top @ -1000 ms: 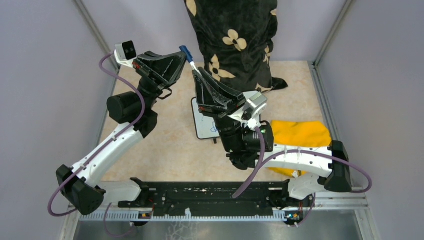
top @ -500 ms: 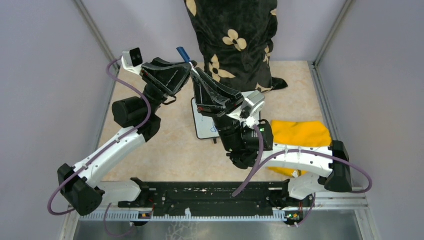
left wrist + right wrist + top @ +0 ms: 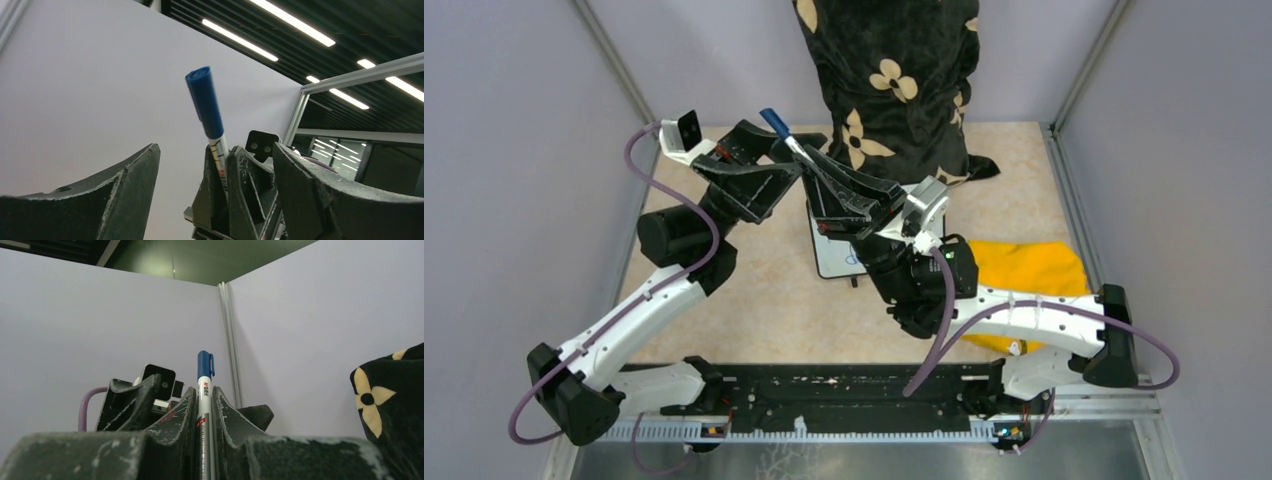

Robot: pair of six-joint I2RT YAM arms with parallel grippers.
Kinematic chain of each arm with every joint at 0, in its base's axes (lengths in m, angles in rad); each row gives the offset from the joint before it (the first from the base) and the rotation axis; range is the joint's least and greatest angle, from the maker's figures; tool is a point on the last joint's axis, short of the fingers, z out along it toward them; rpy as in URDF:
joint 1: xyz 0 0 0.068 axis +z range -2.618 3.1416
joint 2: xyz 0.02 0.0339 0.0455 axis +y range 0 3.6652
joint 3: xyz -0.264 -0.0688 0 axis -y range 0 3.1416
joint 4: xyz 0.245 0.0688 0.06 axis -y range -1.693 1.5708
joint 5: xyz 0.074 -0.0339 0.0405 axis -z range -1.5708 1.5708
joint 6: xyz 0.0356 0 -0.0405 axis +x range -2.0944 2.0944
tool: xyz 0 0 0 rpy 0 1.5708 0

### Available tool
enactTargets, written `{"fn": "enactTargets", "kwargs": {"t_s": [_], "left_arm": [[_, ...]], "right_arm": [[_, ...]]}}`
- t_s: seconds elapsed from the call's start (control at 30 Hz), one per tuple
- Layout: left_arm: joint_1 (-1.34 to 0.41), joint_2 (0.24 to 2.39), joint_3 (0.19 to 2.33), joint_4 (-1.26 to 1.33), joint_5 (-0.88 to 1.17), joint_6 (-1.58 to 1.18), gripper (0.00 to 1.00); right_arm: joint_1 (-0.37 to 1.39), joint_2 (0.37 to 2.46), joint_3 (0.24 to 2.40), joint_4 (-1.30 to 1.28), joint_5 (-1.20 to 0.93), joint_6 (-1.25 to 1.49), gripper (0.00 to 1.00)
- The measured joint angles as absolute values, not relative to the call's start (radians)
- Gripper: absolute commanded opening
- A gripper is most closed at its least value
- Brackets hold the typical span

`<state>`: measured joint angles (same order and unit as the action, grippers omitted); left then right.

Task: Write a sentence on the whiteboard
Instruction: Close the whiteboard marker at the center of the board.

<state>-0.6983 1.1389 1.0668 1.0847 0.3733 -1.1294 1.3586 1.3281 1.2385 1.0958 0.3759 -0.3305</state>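
The right gripper (image 3: 204, 392) is clamped on a blue-capped marker (image 3: 205, 371) pointing upward. The left gripper (image 3: 215, 150) stands wide apart, its fingers either side of that marker. The whiteboard (image 3: 832, 255) lies mostly hidden under the right arm, beside a yellow cloth (image 3: 1024, 265).

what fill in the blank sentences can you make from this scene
1. The right fingers are shut on a marker whose cap is ____ in colour.
2. The left fingers are ____, not shut, one on each side of the marker.
3. The cloth beside the whiteboard is ____ in colour.
Missing words: blue; open; yellow.
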Motion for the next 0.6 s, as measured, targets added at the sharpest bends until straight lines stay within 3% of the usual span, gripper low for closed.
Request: {"fn": "enactTargets", "kwargs": {"t_s": [0.4, 0.6], "left_arm": [[-0.693, 1.007, 1.04, 1.007, 0.308, -0.966, 0.88], [-0.693, 1.017, 1.039, 0.986, 0.295, -0.947, 0.78]], "right_arm": [[1.359, 1.165, 1.139, 0.963, 0.292, -0.266, 0.0], [1.359, 1.161, 1.113, 0.909, 0.232, -0.25, 0.0]]}}
